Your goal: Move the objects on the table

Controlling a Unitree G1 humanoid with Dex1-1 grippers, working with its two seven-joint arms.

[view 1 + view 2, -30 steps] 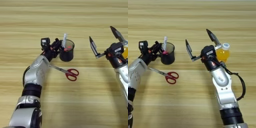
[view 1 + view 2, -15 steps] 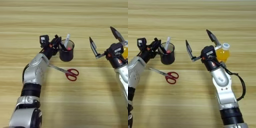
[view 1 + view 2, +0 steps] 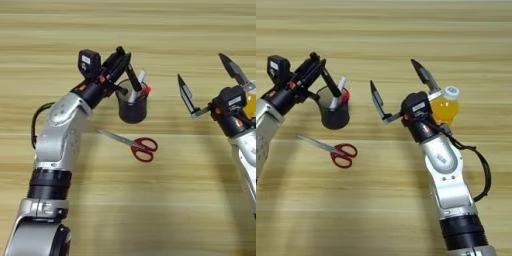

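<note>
Light-brown wooden table (image 3: 406,30) with long grain streaks fills both views. On it stand or lie one black pen cup, one pair of red-handled scissors and one small bottle of orange drink; one black marker pen is off the surface, in a gripper.

At the left, the left gripper (image 3: 120,60) is held above the rim of the pen cup (image 3: 132,107), its two black fingers closed on the marker pen (image 3: 133,77). The pen slants down and to the right, its lower end reaching to the cup's mouth, where a white pen and something red already stand. Just below the cup, the scissors (image 3: 135,145) lie flat, blades pointing left, handles right.

Further right, the right gripper (image 3: 401,85) is raised with its fingers spread wide, holding nothing. The bottle (image 3: 445,106), white cap up, stands upright just right of the gripper, outside the open jaws, behind the right-hand finger.
</note>
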